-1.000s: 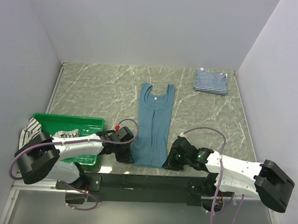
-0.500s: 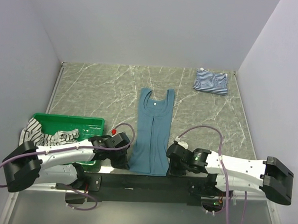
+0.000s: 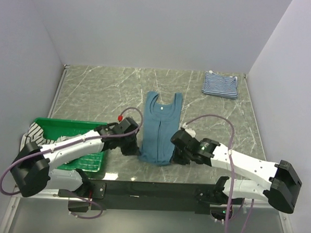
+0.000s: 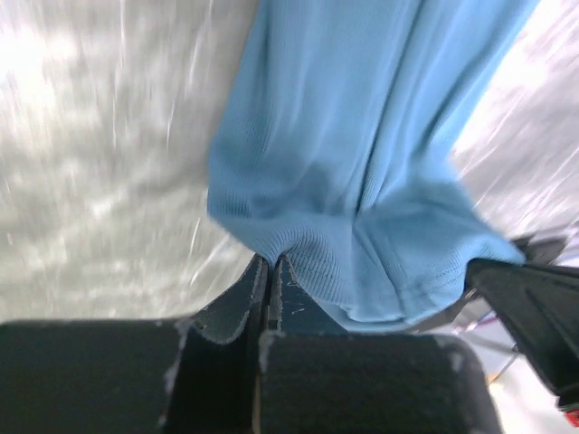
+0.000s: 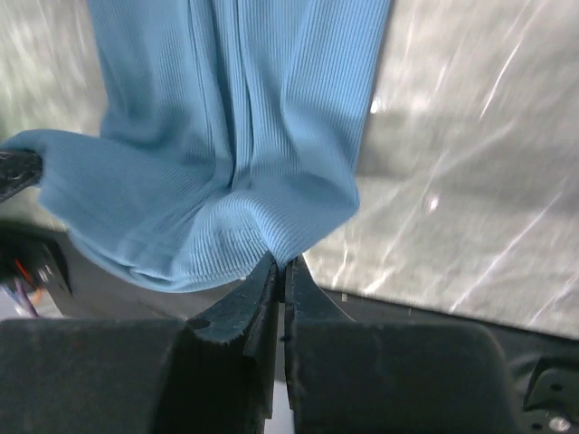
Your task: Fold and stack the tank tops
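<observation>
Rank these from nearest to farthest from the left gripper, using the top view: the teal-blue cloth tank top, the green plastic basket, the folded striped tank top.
1. The teal-blue cloth tank top, mid-table: its near hem is pinched in the left gripper.
2. The green plastic basket, just to the gripper's left.
3. The folded striped tank top, in the far right corner.

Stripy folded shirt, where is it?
In the top view, the folded striped tank top lies in the far right corner of the table, beyond the teal tank top.
</observation>
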Tool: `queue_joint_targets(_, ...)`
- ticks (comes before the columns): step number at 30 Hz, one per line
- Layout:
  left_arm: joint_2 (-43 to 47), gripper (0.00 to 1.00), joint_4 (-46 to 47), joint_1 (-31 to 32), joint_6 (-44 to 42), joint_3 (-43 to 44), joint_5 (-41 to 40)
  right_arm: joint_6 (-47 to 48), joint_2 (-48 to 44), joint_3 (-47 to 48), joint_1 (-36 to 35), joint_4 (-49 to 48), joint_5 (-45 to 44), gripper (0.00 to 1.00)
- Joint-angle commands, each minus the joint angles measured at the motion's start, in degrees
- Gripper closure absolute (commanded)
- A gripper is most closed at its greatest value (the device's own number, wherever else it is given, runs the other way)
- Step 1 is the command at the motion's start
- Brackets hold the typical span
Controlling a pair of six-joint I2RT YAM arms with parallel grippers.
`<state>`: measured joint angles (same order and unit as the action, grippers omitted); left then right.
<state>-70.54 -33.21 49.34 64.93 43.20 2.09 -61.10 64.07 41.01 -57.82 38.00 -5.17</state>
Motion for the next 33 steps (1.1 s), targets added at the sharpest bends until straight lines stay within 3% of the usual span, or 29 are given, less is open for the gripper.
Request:
queue_joint_targets(1, -3.09, 0.99, 2.36, -3.54, -5.07, 5.30, -1.73, 5.71, 2.10, 4.32, 4.46, -2.48, -2.12, 0.99)
queue_joint_targets(15, -22.59, 0.99, 12.38, -15.41, -11.57, 20.33, 0.02, 18.29, 21.87, 18.03, 22.30, -13.48, 1.47, 1.00)
queue_joint_targets(26, -37.20, 1.00, 13.09, -20.51, -15.09, 36.15, 4.68, 21.81, 35.84, 29.55, 29.86, -14.53, 4.99, 0.98)
queue_joint_targets(28, -39.93, 0.99, 13.43, -20.78, -15.71, 38.52, 6.26, 21.81, 36.91, 30.09, 30.57, -14.71, 6.22, 0.91)
queue_joint_targets(33, -40.73, 0.80, 16.95, -22.09, -15.53, 38.36, 7.67, 22.16, 38.06, 31.58, 32.59, -15.94, 6.05, 0.64)
